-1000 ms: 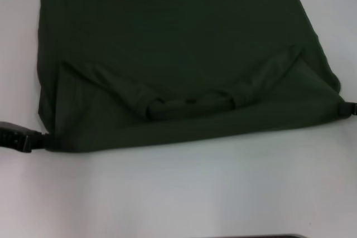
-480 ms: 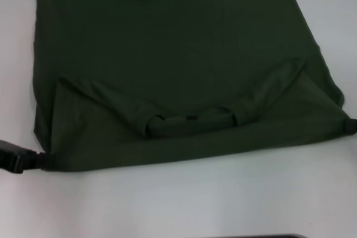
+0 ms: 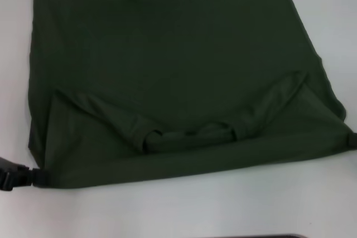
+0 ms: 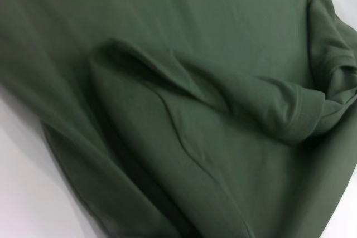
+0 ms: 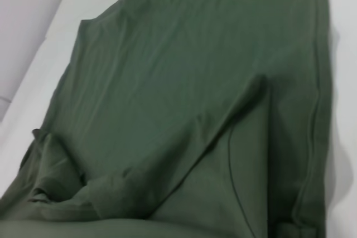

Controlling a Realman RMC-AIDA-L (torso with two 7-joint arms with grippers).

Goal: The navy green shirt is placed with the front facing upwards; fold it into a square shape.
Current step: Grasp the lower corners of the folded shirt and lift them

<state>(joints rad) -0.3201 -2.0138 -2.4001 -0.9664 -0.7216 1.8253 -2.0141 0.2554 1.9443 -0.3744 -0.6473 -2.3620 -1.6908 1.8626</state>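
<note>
Shirt: the navy green shirt point(image 3: 173, 82) lay on the white table point(image 3: 184, 210), near edge drawn further toward 6 o'clock than before.
Left gripper point(image 3: 34, 176): clamped on the 7 o'clock corner.
Right gripper point(image 3: 352, 140): clamped on the 4 o'clock corner.

Shirt point(image 3: 178, 65) lies on the table point(image 3: 184, 210) — collar point(image 3: 189, 136) nearest the robot.

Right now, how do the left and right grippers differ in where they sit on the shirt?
The left gripper is at the navy green shirt's near left corner and shows more of its black body; the right gripper is at the near right corner, farther from the robot, with only a sliver in view at the picture's edge. Both meet the folded near edge at table level.
</note>
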